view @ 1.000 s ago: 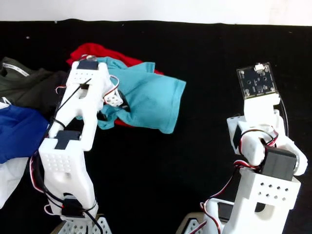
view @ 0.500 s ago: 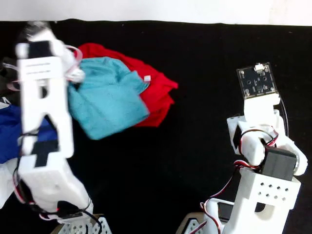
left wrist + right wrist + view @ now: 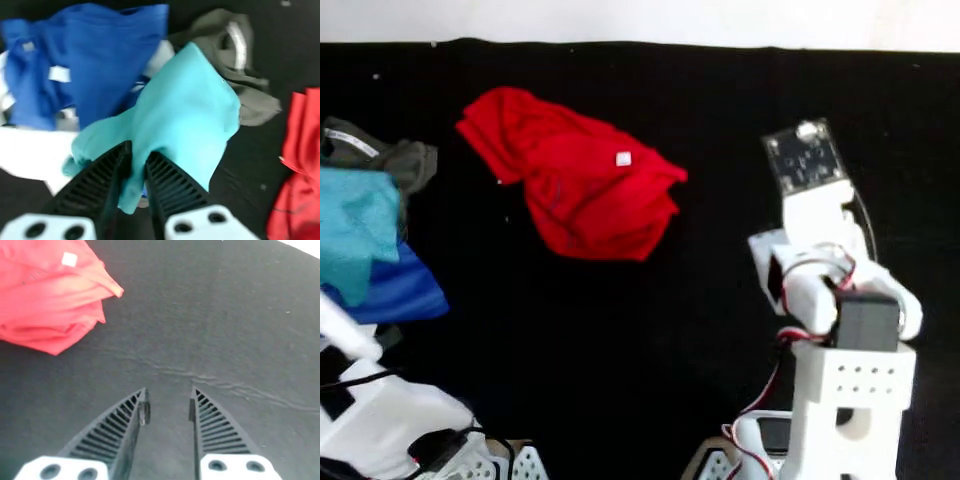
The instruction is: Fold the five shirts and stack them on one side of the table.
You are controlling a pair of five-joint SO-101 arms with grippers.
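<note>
A crumpled red shirt lies on the black table left of centre, also in the right wrist view. My left gripper is shut on the teal shirt, which hangs at the table's left edge over the blue shirt. Under it lie the blue shirt, a white shirt and a dark olive shirt. My right gripper is open above bare black cloth, right of the red shirt, holding nothing.
The right arm's body stands at the right front of the table. The left arm's base is at the front left corner. A pale wall strip runs behind the table's far edge.
My left arm has swung left with the teal shirt, lifting it off the red shirt and carrying it over the pile at the left edge. The right arm shifted slightly left.
</note>
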